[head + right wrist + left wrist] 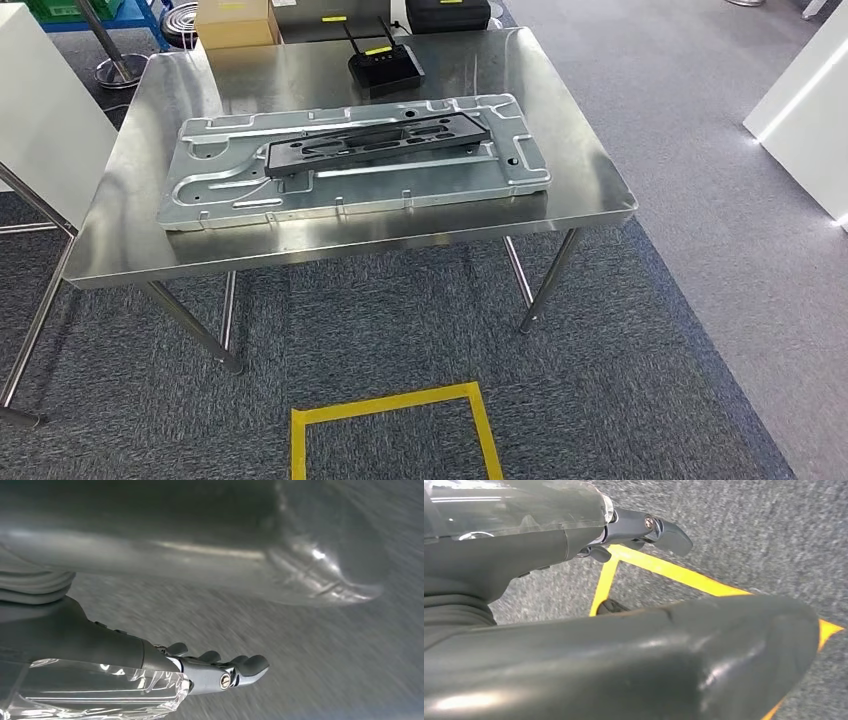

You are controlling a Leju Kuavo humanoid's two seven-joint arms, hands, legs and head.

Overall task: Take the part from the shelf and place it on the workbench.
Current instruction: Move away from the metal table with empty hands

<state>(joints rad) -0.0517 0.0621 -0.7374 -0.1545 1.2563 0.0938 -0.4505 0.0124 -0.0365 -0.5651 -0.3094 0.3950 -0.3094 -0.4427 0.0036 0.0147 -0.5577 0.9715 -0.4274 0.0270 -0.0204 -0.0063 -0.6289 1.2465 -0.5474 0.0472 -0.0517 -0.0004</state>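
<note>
Steel tabletop (130,240) already carries the black part (378,144) atop a grey panel (350,165), both hands, left (644,530) and right (220,672), hanging empty with fingers loosely extended; judged done, keep arms clear.

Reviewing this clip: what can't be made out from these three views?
- Shelf: the head view faces the workbench, so where parts come from is unknown.
- Cardboard box and black case: cut off by the head view's top edge.
- Left hand: its thick thumb blocks most of the left wrist view.
- Right hand: carpet behind is motion-blurred.
- Black part on the metal panel: fine detail too small.
</note>
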